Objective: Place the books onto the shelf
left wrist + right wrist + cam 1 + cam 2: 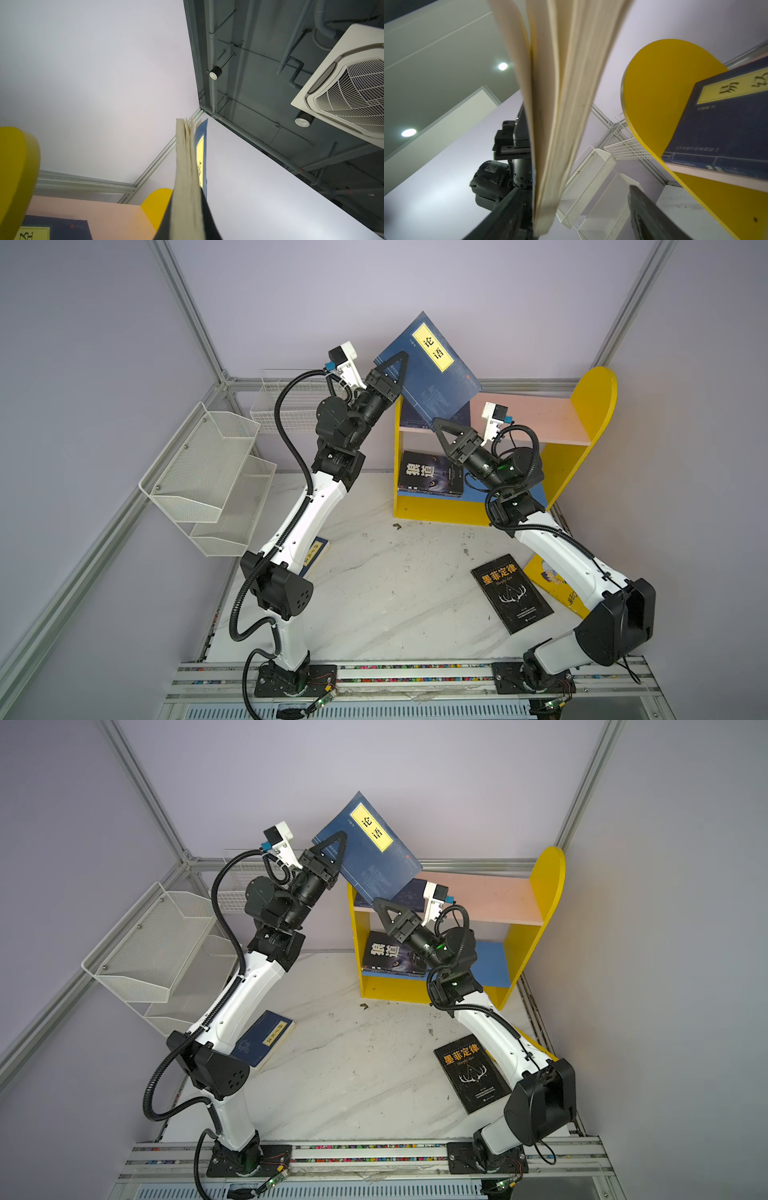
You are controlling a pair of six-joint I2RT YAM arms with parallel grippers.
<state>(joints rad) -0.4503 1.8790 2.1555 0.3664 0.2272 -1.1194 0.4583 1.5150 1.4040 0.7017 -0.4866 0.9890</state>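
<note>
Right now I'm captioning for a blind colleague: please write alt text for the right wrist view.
A paperback, page edges fanned, sits between the spread fingers of the right end effector, one finger clear of it. Behind: the yellow-sided shelf, a navy book on its pink board, a white mesh rack.

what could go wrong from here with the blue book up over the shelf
The left hand grips the blue book by one edge only, and its pages fan open, so it may sag or slip. The right hand stands open around those loose pages; closing might crease them. Lowering it could shove the second blue book along the pink board.
</note>
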